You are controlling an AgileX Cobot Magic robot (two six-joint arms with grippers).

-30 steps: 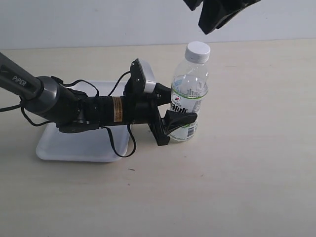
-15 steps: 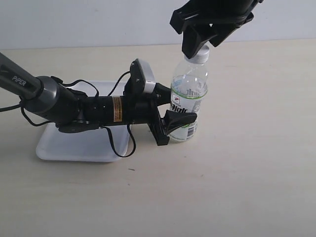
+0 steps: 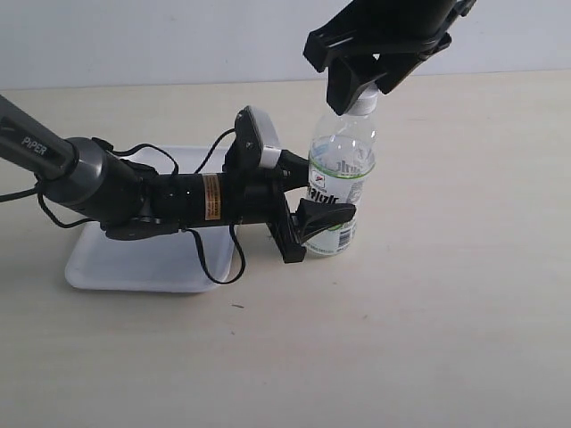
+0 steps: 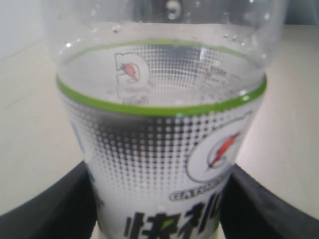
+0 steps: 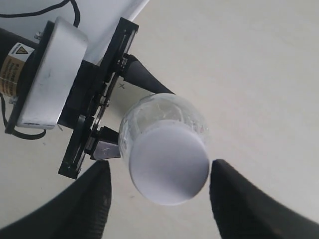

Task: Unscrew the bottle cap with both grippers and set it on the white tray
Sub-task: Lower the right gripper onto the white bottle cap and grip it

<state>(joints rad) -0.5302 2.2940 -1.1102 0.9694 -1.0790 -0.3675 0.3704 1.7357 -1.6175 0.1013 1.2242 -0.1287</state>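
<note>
Grip comes first here: the left gripper (image 3: 318,194) lies on its side, low over the table (image 3: 446,312). Its two fingers (image 4: 45,211) are clamped on the bottle (image 3: 343,152) at the label, one on each flank. That hold seems meant to keep the bottle upright and stop it turning when the top is twisted. Directly above that clamp, the right gripper (image 3: 364,85) hangs over the neck with its jaws apart, one finger on either side of the bottle cap (image 5: 168,165). The right wrist view shows a gap between each finger and the cap's rim, so nothing is squeezed yet. The cap is on the bottle, seated between those spread fingers. Behind the left gripper, under its arm, lies the white tray (image 3: 116,267), well apart from the right gripper and bearing nothing that can be seen. My reading is that closing on the cap is the step in hand, with the unscrewing and the carry to the tray not yet begun
</note>
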